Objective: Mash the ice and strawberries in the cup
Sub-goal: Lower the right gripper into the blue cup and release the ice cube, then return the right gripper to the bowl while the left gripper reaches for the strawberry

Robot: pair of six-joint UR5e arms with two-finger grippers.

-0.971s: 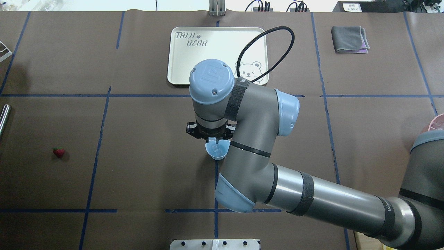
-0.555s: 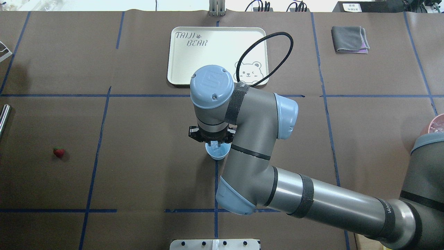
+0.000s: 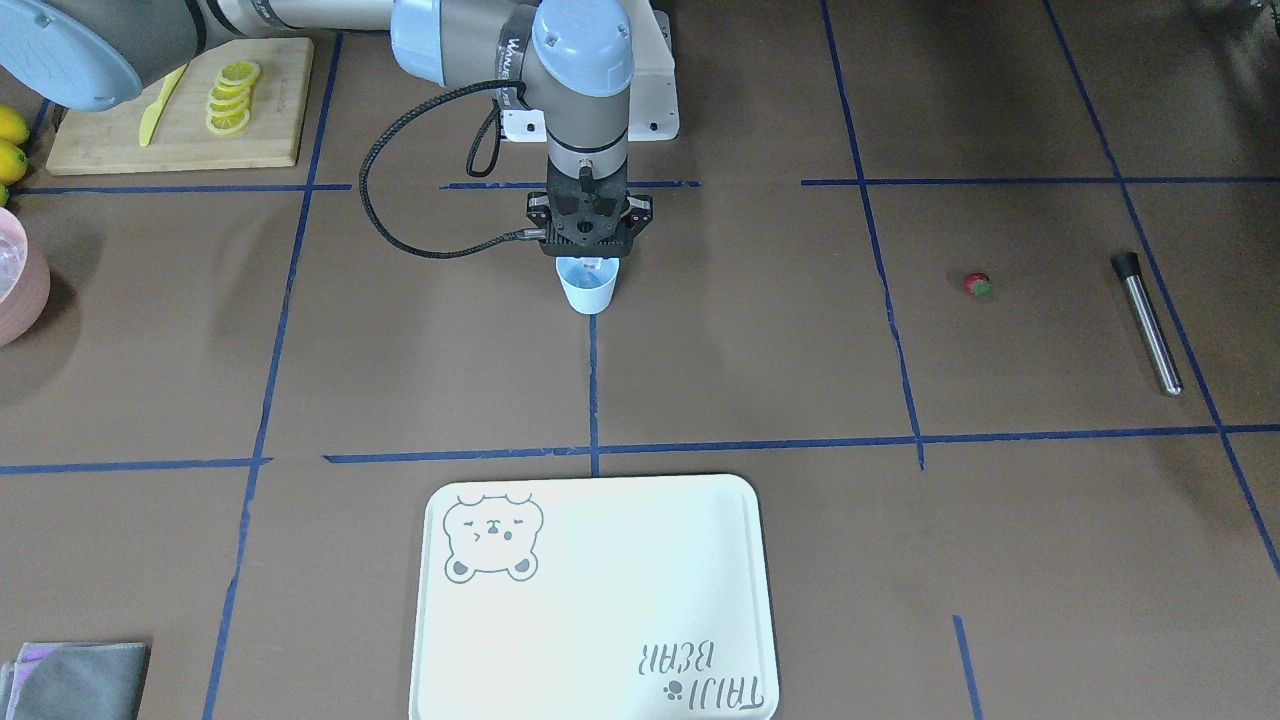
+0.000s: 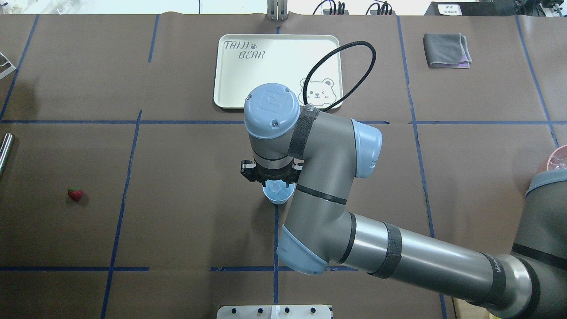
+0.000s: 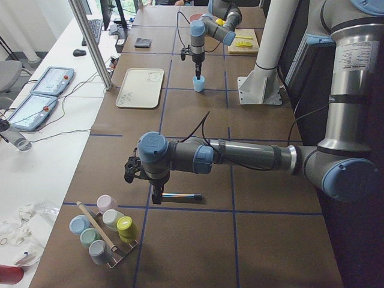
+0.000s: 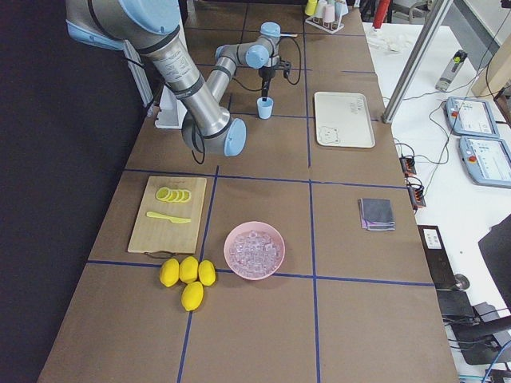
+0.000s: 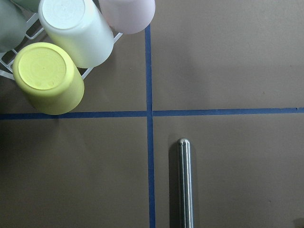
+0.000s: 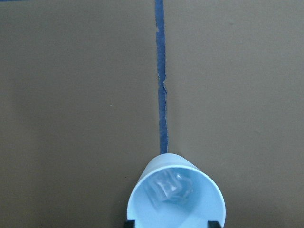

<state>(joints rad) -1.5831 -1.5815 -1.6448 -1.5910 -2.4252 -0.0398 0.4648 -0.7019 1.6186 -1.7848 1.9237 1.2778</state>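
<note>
Overhead exterior: the right arm comes in from the right with its elbow bent and its wrist pointing straight down. The right gripper [image 4: 271, 179] hangs over the small light-blue tapered plastic cup [image 4: 277, 198]. A translucent bluish ice cube [image 4: 278, 189] lies inside the cup. The tiny red strawberry with a green cap [image 4: 75, 193] lies on the table well apart, far to the left.

Exterior front-facing: the gripper's fingertips sit just at the cup's mouth.

Right wrist-mounted: two dark fingertips [image 8: 128, 223] flank the rim, spread apart and gripping nothing.

Exterior left: the left arm stretches out low, and the left gripper [image 5: 157, 197] points down high above a slim steel rod [image 5: 180, 195]. I cannot tell whether it is clenched or released.
</note>
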